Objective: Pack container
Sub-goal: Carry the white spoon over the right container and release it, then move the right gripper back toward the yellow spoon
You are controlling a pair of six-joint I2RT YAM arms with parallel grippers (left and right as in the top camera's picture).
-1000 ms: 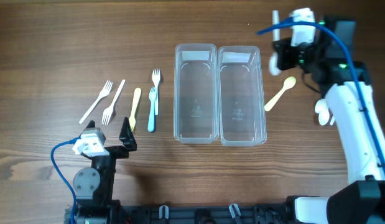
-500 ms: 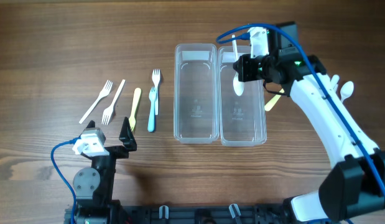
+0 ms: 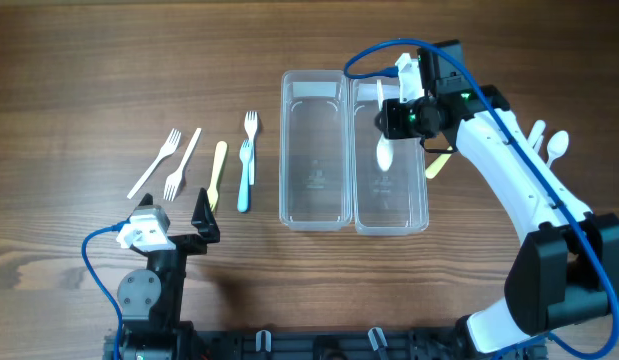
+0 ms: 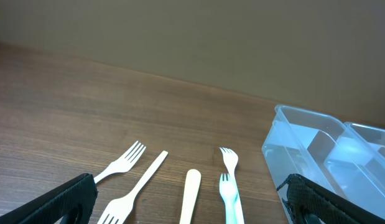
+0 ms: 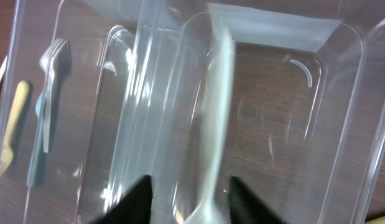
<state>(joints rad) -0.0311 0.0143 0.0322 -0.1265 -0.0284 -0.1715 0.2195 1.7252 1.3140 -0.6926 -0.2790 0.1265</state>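
While the left arm sits parked at the near edge, all the action is over the right tub.

Surface: brown wood-grain table point(image 3: 89, 60), matte. The left wrist view shows a plain beige wall point(image 4: 242, 37) behind it.

Two clear plastic tubs stand side by side mid-table with their long walls touching: left tub point(image 3: 285, 150), right tub point(image 3: 425, 190). Both are see-through with rounded corners, and the wood shows through the bottoms.

White spoon point(image 3: 385, 152): inside the right tub's outline, far half, bowl end toward the near side. It's smeared in the right wrist view.

Right tool point(image 3: 399, 118): above the far end of the right tub, fingers parted wider than the spoon handle between them, so released.

Left tool point(image 3: 177, 222): spread wide, nothing in it.

Left of the tubs, in a row: two white forks point(image 3: 157, 162), a pale yellow utensil point(image 3: 218, 170) and a blue fork point(image 3: 244, 180), with another fork point(image 3: 251, 125) at its far end.

A yellow spoon point(image 3: 436, 167) lies just right of the right tub, partly under the arm.
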